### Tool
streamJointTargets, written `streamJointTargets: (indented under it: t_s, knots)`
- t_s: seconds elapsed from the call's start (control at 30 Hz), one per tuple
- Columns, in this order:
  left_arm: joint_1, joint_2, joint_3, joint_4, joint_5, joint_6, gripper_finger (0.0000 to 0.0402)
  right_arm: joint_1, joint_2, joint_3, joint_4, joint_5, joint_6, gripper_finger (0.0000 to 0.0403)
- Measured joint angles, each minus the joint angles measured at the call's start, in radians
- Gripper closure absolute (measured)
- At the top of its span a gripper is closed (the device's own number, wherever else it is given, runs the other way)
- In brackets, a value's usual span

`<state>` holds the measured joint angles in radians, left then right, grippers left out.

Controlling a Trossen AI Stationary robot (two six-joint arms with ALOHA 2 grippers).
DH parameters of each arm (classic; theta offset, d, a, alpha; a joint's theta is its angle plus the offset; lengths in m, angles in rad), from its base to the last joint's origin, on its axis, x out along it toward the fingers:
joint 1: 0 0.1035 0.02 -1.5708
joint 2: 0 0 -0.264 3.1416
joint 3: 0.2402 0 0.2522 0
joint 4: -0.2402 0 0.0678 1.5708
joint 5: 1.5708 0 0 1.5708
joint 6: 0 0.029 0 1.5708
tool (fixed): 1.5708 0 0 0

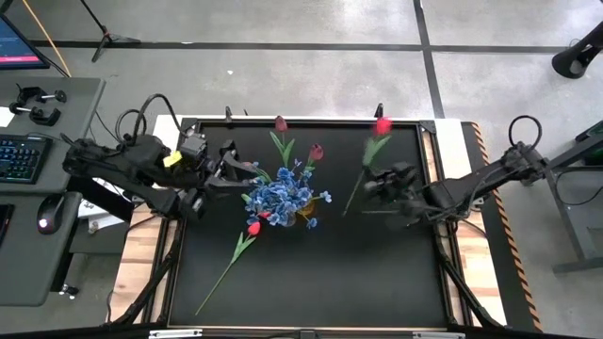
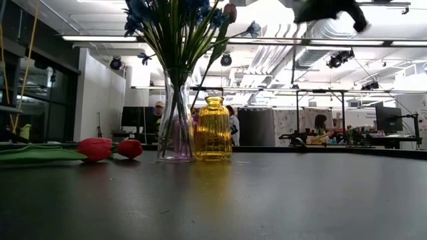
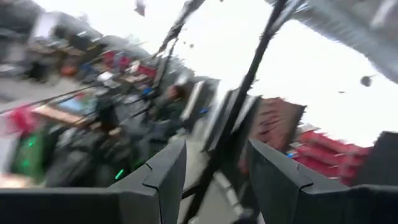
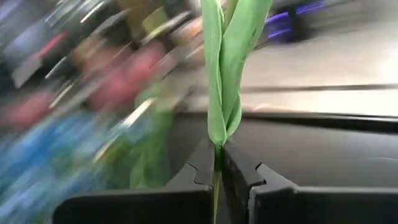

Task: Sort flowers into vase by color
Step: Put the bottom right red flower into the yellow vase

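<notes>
A clear glass vase (image 2: pixel 175 127) holds a bunch of blue flowers (image 1: pixel 283 195), and two maroon tulips (image 1: pixel 316 151) rise beside them. An amber vase (image 2: pixel 213 128) stands right next to it. A red tulip (image 1: pixel 252 227) lies flat on the black mat, its stem running toward the near left. My right gripper (image 1: pixel 370 185) is right of the vases, shut on another red tulip (image 1: pixel 382 125). My left gripper (image 1: pixel 247 177) is open just left of the blue bunch; in its wrist view nothing is between its fingers (image 3: pixel 168 171). My right gripper pinches the red tulip's stem (image 4: pixel 216 163) between its two fingers, just below where the green leaves (image 4: pixel 224 74) branch off. The fingers lie across the stem, about midway along it. The blossom points toward the far edge and the stem's lower end (image 1: pixel 348 213) toward the near side.
The black mat (image 1: pixel 377 273) is bare on its near and right parts. Wooden table borders and taped edges frame it. A desk with a keyboard (image 1: pixel 19 155) and mouse sits beyond the left arm. People sit at desks in the room behind.
</notes>
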<state>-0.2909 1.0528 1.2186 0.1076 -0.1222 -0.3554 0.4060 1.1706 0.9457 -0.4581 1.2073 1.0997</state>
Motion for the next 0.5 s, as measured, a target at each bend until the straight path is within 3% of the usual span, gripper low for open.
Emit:
streamJointTargets:
  t_s: [0.1, 0.13, 0.17, 0.27, 0.33, 0.5]
  knots:
    - [0.0, 0.012, 0.0, 0.077, 0.035, -0.006, 0.0245, -0.026, 0.01, -0.053, 0.503, -0.37, -0.589, 0.0402]
    - [0.0, 0.012, 0.0, 0.093, 0.036, -0.01, 0.0245, -0.036, 0.014, -0.062, 0.613, -0.46, -0.714, 0.0403]
    - [0.0, 0.012, 0.0, 0.097, 0.036, -0.017, 0.0245, -0.045, 0.014, -0.063, 0.667, -0.483, -0.787, 0.0403]
    - [0.0, 0.007, 0.0, 0.102, 0.038, -0.047, 0.0245, -0.09, -0.034, -0.061, 0.666, -0.435, -0.903, 0.0403]
    - [-0.009, -0.002, 0.0, 0.101, 0.044, -0.06, 0.0245, -0.136, -0.068, -0.06, 0.663, -0.462, -0.937, 0.0403]
    - [-0.038, -0.021, 0.0, 0.128, 0.051, -0.034, 0.0245, -0.315, -0.081, -0.072, 0.764, -0.856, -1.013, 0.0403]
